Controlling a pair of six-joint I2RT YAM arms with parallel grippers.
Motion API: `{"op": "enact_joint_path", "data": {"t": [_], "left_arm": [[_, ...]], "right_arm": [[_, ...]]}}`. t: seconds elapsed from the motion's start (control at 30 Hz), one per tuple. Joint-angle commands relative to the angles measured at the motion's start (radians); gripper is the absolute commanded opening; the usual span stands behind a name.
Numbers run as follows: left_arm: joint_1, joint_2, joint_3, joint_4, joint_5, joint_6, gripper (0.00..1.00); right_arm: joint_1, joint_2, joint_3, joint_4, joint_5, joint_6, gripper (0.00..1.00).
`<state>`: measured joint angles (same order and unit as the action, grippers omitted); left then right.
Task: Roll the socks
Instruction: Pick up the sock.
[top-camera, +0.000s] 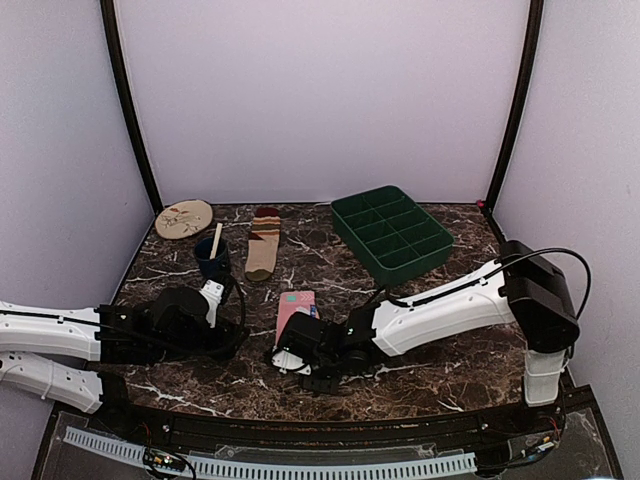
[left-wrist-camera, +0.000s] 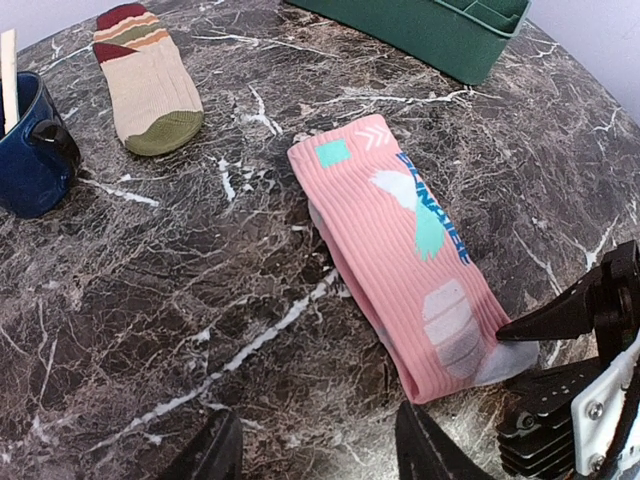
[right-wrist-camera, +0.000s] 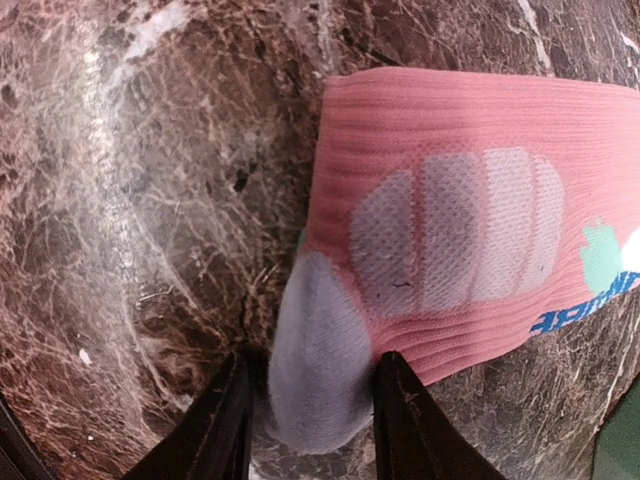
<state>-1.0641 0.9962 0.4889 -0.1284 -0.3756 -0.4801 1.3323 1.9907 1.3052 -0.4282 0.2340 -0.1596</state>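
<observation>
- Nearest the bases: right gripper (right-wrist-camera: 312, 365), jaws half-wide, astride the grey toe (right-wrist-camera: 318, 410) of the pink sock (left-wrist-camera: 400, 250) — pinching or only flanking, cannot tell.
- Pink sock flat on the marble table (top-camera: 460, 365), mid-table, long axis near-to-far: toe at the right gripper, cuff pointing away. Looks like a roll from toe towards cuff, so away from the bases.
- Left gripper (left-wrist-camera: 318, 455) near, left of the sock, jaws wide and empty, facing it side-on. Right arm the nearer one for the roll.
- Little room behind the toe — near table edge close by. Bare marble past the cuff.
- Farther out: tan sock (top-camera: 264, 245) flat, unrolled, well apart; blue mug (top-camera: 211, 258) just beside it; green tray (top-camera: 400, 268) far right; plate (top-camera: 184, 217) in the far-left corner.
</observation>
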Motion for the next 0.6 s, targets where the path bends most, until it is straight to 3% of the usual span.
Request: {"op": "enact_joint_path", "data": {"t": [0.0,0.3,0.57], "left_arm": [[-0.004,0.003,0.0,0.022,-0.013,0.022,0.55],[-0.004,0.009,-0.001,0.036,-0.019,0.039,0.55],[-0.003,-0.013,-0.025,0.069,-0.014,0.056,0.55]], "right_arm": [[-0.022,0.036,0.03,-0.014,-0.057,-0.027,0.35],[-0.055,0.055,0.052,-0.069,-0.16,-0.021,0.06],[-0.083,0.051,0.079,-0.105,-0.302,0.018,0.0]]}}
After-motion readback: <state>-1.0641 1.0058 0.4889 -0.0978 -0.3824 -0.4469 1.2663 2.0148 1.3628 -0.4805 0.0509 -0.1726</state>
